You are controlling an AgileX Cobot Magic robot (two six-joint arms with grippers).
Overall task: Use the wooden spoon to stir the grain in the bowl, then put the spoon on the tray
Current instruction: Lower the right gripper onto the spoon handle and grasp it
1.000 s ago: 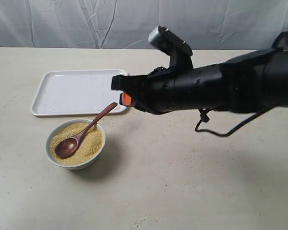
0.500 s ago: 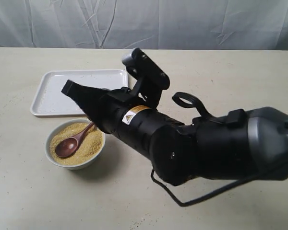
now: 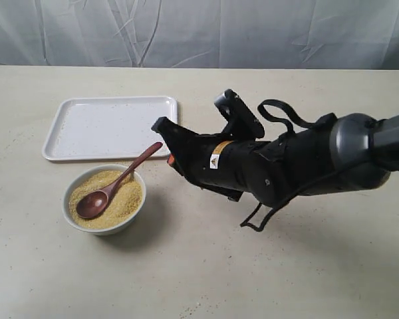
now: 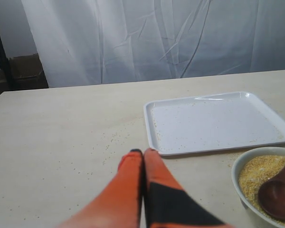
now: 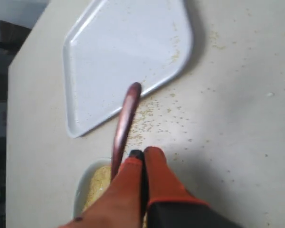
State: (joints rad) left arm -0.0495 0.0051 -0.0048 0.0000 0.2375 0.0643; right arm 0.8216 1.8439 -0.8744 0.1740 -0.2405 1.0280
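The white bowl [image 3: 66, 199] holds yellow-tan grain [image 3: 130, 196], and the dark wooden spoon [image 3: 120, 183] lies in it with its handle over the rim toward the tray [image 3: 106, 126]. Reaching in from the right, my right gripper [image 3: 163, 129] is shut, empty, and just beside the handle's end. In the right wrist view the closed fingertips [image 5: 143, 153] sit next to the spoon handle [image 5: 126, 118], above the bowl [image 5: 80, 190] and short of the tray [image 5: 123, 57]. My left gripper [image 4: 143, 153] is shut and empty, left of the tray [image 4: 213, 121], bowl [image 4: 240, 180] and spoon [image 4: 278, 194].
Loose grains lie scattered on the beige table between tray and bowl [image 5: 156, 116]. A white curtain [image 3: 199, 33] closes the back. Black cable loops [image 3: 279, 109] hang off the right arm. A dark stand and a box [image 4: 19, 71] are beyond the table's far left.
The right arm has swung and pulled back from over the bowl and tray corner; its shut tip now sits beside the spoon handle's end. The spoon and bowl have not moved.
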